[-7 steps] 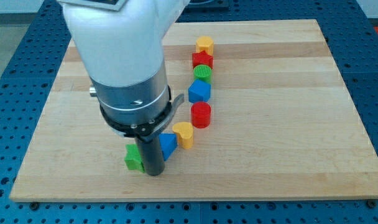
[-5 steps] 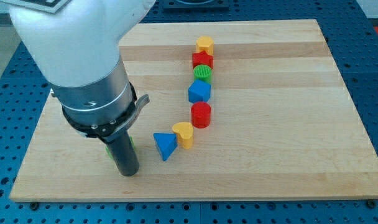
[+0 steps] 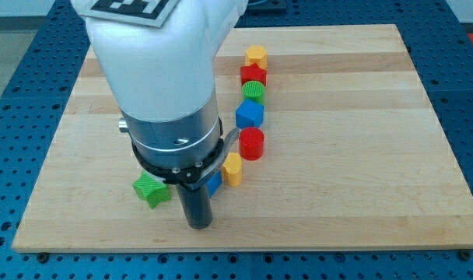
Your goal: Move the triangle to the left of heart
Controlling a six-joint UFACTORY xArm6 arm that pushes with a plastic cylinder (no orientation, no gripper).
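My tip [image 3: 199, 224] rests on the board [image 3: 353, 179] near its bottom edge, a plain rod end with no jaws, just at 7 o'clock of the blue triangle [image 3: 214, 183], which is mostly hidden behind the rod; contact cannot be judged. The triangle touches the yellow heart [image 3: 232, 169] at the heart's 8 o'clock. A green block [image 3: 152, 190] lies at 10 o'clock of my tip, and above the heart run a red cylinder [image 3: 251, 144], blue block [image 3: 250, 115], green cylinder [image 3: 254, 92], red block [image 3: 254, 75] and yellow block [image 3: 257, 56].
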